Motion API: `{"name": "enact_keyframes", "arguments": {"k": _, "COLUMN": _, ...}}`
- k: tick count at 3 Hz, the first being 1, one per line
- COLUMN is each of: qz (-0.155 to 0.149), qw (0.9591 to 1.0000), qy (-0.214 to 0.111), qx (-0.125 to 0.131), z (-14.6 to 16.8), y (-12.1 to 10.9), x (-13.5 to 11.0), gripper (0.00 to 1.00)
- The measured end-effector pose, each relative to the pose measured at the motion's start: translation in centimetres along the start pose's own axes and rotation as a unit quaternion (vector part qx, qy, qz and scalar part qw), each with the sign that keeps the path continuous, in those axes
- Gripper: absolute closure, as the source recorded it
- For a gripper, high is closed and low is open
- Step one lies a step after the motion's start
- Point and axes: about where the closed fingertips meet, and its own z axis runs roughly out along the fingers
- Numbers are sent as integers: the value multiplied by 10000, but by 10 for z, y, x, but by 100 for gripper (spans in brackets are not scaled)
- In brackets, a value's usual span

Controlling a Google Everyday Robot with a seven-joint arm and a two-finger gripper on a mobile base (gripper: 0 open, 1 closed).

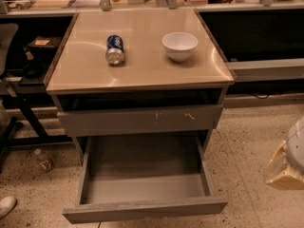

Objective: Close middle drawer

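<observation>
The middle drawer (142, 209) is pulled far out at the bottom of the cabinet. Its plain grey front faces me and its deep grey interior (142, 175) is bare. Above it sits a grey drawer front with pale scratch marks (140, 120), pushed nearly in with a dark gap above it. My gripper (286, 167) shows at the right edge as a pale beige and grey shape. It is at about the height of the cabinet top, to the right of the open drawer and apart from it.
On the tan cabinet top (85, 70) lie a blue can (114, 49) on its side and a white bowl (179, 45). A small bottle (43, 159) and a white shoe (5, 205) are on the speckled floor at left. Dark table legs (28, 115) stand left.
</observation>
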Motion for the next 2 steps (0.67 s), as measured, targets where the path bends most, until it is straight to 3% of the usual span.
{"name": "enact_keyframes", "arguments": {"k": 1, "qz": 311, "qw": 9988, "qy": -95, "qx": -362, "z": 47, "y": 29, "x": 7, "gripper": 100}}
{"name": "enact_keyframes", "arguments": {"k": 2, "qz": 656, "qw": 9933, "qy": -47, "qx": -950, "z": 113, "y": 63, "x": 23, "gripper": 100}}
